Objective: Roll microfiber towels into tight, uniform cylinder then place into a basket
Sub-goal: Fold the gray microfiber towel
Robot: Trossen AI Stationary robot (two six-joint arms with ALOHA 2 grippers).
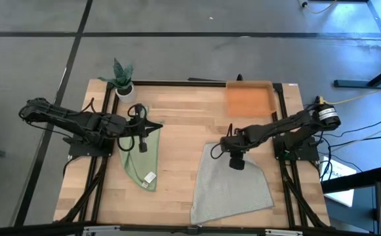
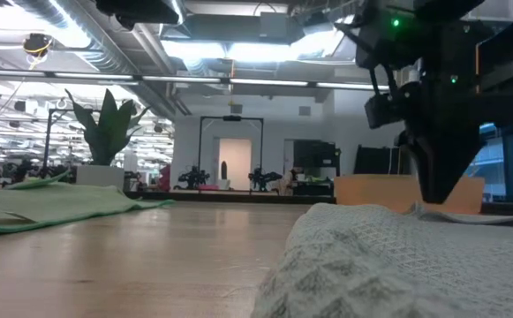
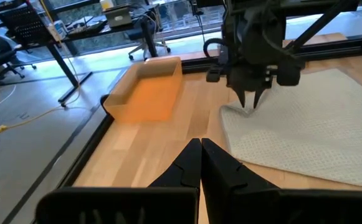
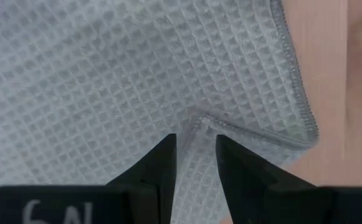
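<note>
While the right gripper [image 4: 195, 163] stands over the far corner of the grey waffle-weave towel [image 1: 233, 187], its jaws are set partly apart with a raised fold of the cloth lying between the fingertips; the pictures do not settle whether the pads have clamped that fold, so treat the grip as unconfirmed. The stitched hem runs just beside the fingers and turns at the corner.

The grey towel lies flat on the wooden table [image 1: 177, 124], its near edge at the table's front, well apart from the orange basket [image 1: 249, 99] at the far right corner. The light green towel [image 1: 140, 160] lies spread on the left side, white tag [image 1: 149, 177] near its front end; it is not rolled either.

The left gripper [image 3: 200, 163] is fully shut with nothing between its fingers, and sits over the far end of the green towel, near the potted plant [image 1: 122, 77].

Recommended procedure for the step in hand:
- Close on the hem itself, not on a single loose ridge, so the corner cannot slip out.
- Lift only enough to turn the edge over; a high lift would likely drag the whole cloth.
- Keep the first turn narrow and parallel to the edge. A skewed start would probably yield a cone, not a cylinder.
</note>
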